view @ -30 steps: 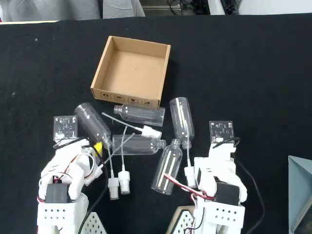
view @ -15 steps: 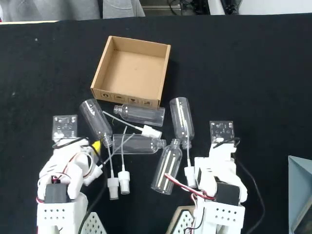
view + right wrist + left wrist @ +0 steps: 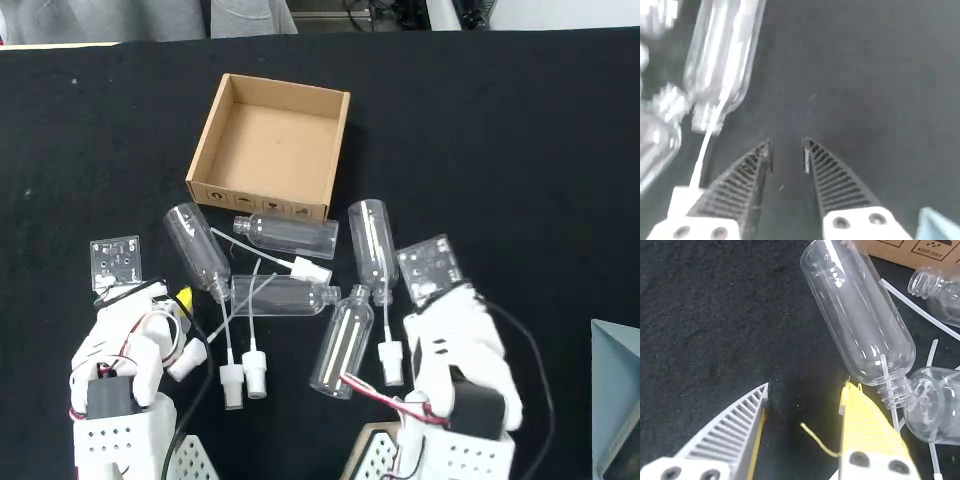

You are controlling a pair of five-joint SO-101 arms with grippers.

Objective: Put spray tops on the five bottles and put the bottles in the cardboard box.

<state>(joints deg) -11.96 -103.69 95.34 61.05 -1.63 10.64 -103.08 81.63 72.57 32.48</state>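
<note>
The left gripper (image 3: pixel 806 386) is spread wide and holds nothing, low over the black worktop (image 3: pixel 520 150) near its front edge, left of the middle. Just beside its yellow finger (image 3: pixel 865 430) a clear bottle (image 3: pixel 860 320) lies on its side, open neck toward the gripper. The right gripper (image 3: pixel 787 145) has a narrow gap between its fingers with nothing in it, near the front edge, right of the middle. A second bottle (image 3: pixel 725 55) lies near it, neck toward the fingers. All five bottles (image 3: pixel 283 296) lie flat in a cluster between the arms, necks open. Long-tubed spray tops (image 3: pixel 256 375) lie loose among them. The cardboard box (image 3: pixel 258 195) stands beyond the cluster, toward the far edge, open side up.
</note>
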